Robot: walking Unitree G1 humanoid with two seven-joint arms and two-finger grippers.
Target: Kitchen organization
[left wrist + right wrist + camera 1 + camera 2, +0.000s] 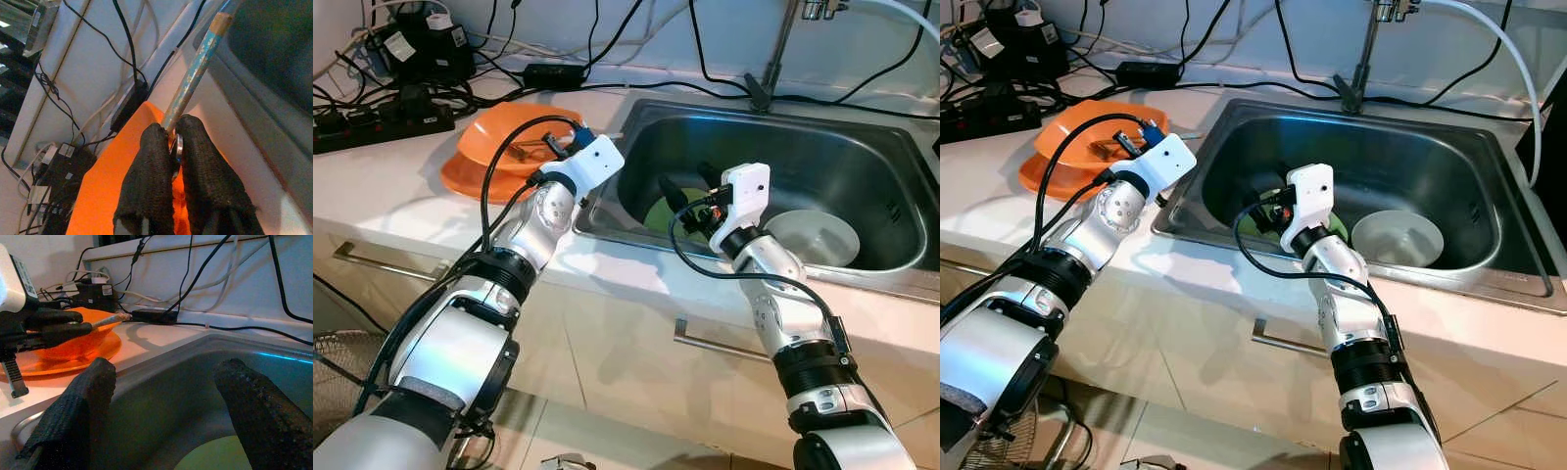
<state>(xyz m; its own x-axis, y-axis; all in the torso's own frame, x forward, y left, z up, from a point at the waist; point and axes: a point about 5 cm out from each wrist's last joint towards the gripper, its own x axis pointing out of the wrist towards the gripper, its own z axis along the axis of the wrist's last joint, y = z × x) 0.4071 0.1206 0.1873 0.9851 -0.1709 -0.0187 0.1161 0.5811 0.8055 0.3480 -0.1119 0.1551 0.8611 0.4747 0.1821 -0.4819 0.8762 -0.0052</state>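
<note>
Left end effector (pixel 171 147) over orange bowl (pixel 504 127) on worktop (pixel 391 186), left of sink (pixel 822 127). Fingers (pixel 151 166) pressed together, pinching a thin stick-like utensil (pixel 195 68), blue-coated with worn patches, possibly a chopstick; end angled toward sink rim. Bowl stacked on orange plate (pixel 460 181). Right end effector (pixel 161 396) above sink, fingers (pixel 83 406) spread wide, gripping nothing, well above green plate (pixel 661 211) on basin floor. White bowl (pixel 813 235) beside it in basin. Power strip (pixel 382 122) and cables at back wall.
</note>
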